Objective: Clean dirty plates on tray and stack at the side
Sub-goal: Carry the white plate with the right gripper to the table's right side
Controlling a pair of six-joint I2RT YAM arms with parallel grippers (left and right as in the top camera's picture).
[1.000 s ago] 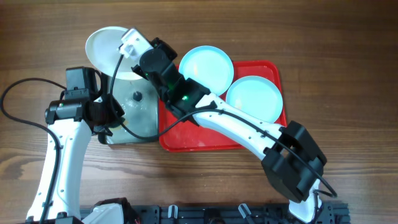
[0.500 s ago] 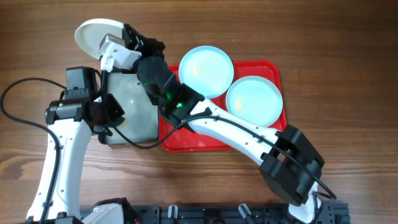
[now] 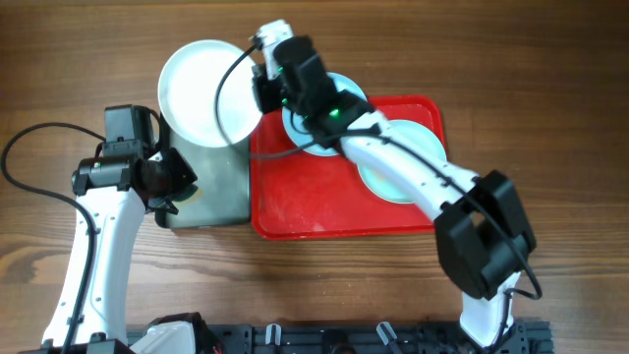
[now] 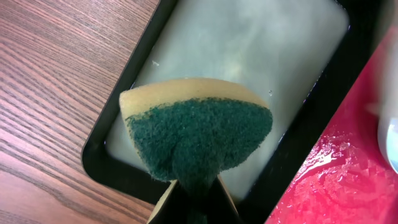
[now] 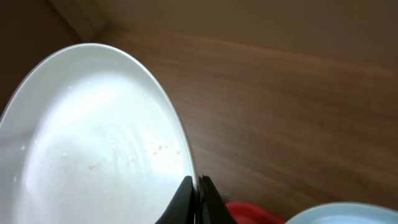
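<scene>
My right gripper is shut on the rim of the white plate and holds it in the air above the far end of the black-rimmed tray. In the right wrist view the white plate fills the left side, pinched at its edge by the fingers. Two pale blue plates sit on the red tray: one at its far left and one at its right, both partly hidden by the right arm. My left gripper is shut on a yellow-and-green sponge.
The black-rimmed tray with wet grey-green inside lies just left of the red tray, touching it; it also shows in the left wrist view. The left arm stands at the tray's left. Wood table lies all around.
The right arm has swung the white plate from the far left back to the right, over the black tray's far end, and the plate now faces up. The left arm has stayed still.
</scene>
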